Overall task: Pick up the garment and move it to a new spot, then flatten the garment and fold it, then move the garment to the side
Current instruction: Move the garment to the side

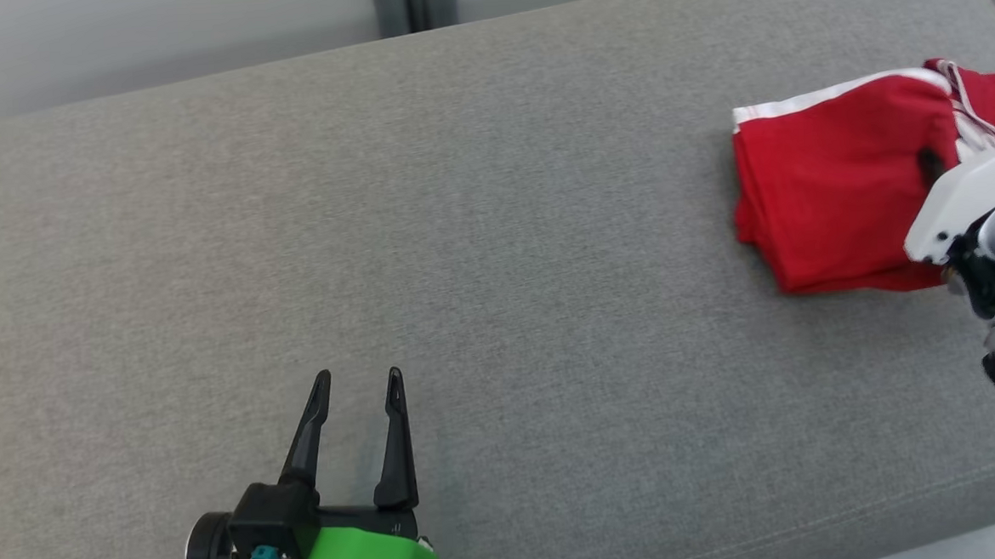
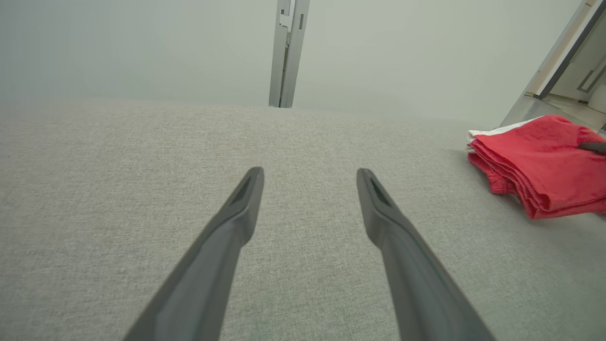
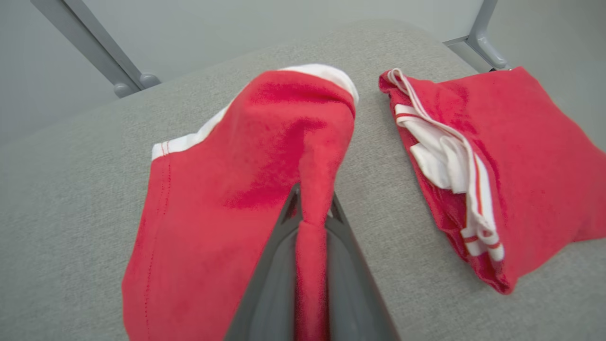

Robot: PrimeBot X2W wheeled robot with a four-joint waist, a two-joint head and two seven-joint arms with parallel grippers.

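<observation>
**A:** Where is the garment found?

**B:** The red garment (image 1: 825, 194) is seen at the far right of the grey cushion (image 1: 461, 230). It is folded into several layers, and its white hem is turned away from the robot.

**A:** How is the right end effector set?

**B:** The right end effector (image 3: 315, 203) is clamped on the garment. In the right wrist view a ridge of red cloth is pinched between the two dark fingers (image 3: 265, 284) and tented up toward them, while the rest of the cloth is left lying on the cushion.

**A:** And what is noted beside it?

**B:** A second red bundle (image 3: 535, 156) is seen just to the right in that view, with a white striped cord (image 3: 450, 161) bunched along its near edge. A strip of bare cushion is shown between the two red parts. Whether they are joined lower down cannot be told, since that spot is hidden behind the fingers.

**A:** How is the left end effector held?

**B:** The left end effector (image 1: 359, 376) is held with its fingers spread apart and nothing between them. It is placed over bare cushion near the front edge, well apart from the garment. In the left wrist view a grey metal post (image 2: 286, 52) is seen beyond the cushion's far edge, against a pale wall.
</observation>
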